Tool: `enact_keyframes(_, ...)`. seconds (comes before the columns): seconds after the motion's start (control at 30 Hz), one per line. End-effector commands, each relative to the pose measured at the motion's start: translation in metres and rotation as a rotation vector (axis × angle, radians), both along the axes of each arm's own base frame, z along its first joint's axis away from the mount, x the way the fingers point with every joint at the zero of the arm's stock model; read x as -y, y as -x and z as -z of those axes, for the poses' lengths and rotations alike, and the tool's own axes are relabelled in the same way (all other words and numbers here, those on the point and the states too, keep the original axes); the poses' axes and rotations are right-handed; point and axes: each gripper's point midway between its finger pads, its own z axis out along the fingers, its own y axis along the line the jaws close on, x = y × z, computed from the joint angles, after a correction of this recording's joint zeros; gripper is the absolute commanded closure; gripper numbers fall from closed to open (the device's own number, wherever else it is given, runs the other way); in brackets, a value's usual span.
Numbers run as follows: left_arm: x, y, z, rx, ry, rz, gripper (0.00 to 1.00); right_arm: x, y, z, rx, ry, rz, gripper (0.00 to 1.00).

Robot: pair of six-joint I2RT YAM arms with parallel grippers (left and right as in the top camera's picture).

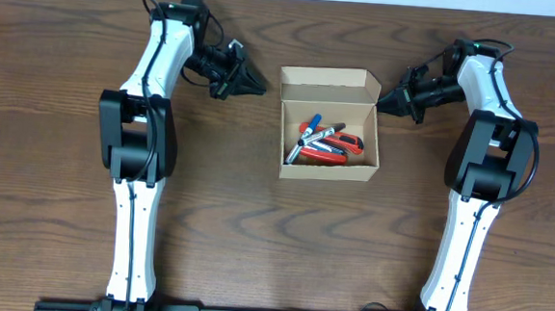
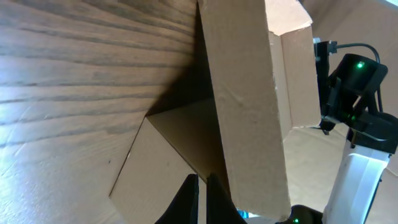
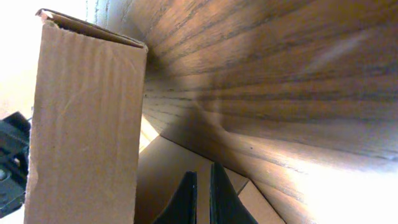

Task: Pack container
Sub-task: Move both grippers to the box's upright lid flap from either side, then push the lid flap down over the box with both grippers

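The container (image 1: 327,170), a small tan cardboard box, stands open in the middle of the table. Its lid flap (image 1: 328,84) stands up at the far side. Several red box cutters and blue and black marker pens (image 1: 325,142) lie inside. My left gripper (image 1: 260,86) is shut and empty, with its tip just off the box's left wall. In the left wrist view that gripper (image 2: 202,182) points at the base of the wall (image 2: 249,106). My right gripper (image 1: 382,103) is shut and empty beside the box's right wall. In the right wrist view it (image 3: 202,171) hovers over a low cardboard flap (image 3: 168,168).
The dark wooden table (image 1: 53,190) stretches around the box. Both white arms come in from the front edge and bend inward near the far side. The right arm (image 2: 357,93) shows beyond the box in the left wrist view.
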Motion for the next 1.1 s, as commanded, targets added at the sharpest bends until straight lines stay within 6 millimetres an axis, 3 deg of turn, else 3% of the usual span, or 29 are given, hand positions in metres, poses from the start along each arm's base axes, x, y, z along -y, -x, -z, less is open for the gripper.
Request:
enact_keyframes(0.0, 0.009, -0.001, -0.005, -0.001, 0.067, 0.004, 0.94, -0.002, 0.001, 0.002, -0.002, -0.033, 0.002, 0.99)
enact_keyframes(0.43, 0.021, -0.006, -0.025, 0.031, 0.201, 0.006, 0.94, -0.014, 0.000, -0.006, 0.013, -0.086, -0.005, 0.99)
enact_keyframes(0.73, 0.020, -0.002, -0.001, -0.039, 0.198, -0.006, 0.94, -0.014, 0.000, -0.006, 0.008, -0.086, -0.005, 0.98)
enact_keyframes(1.07, 0.012, -0.005, 0.008, -0.041, 0.170, -0.016, 0.94, -0.014, 0.001, -0.006, 0.005, -0.087, -0.005, 0.99)
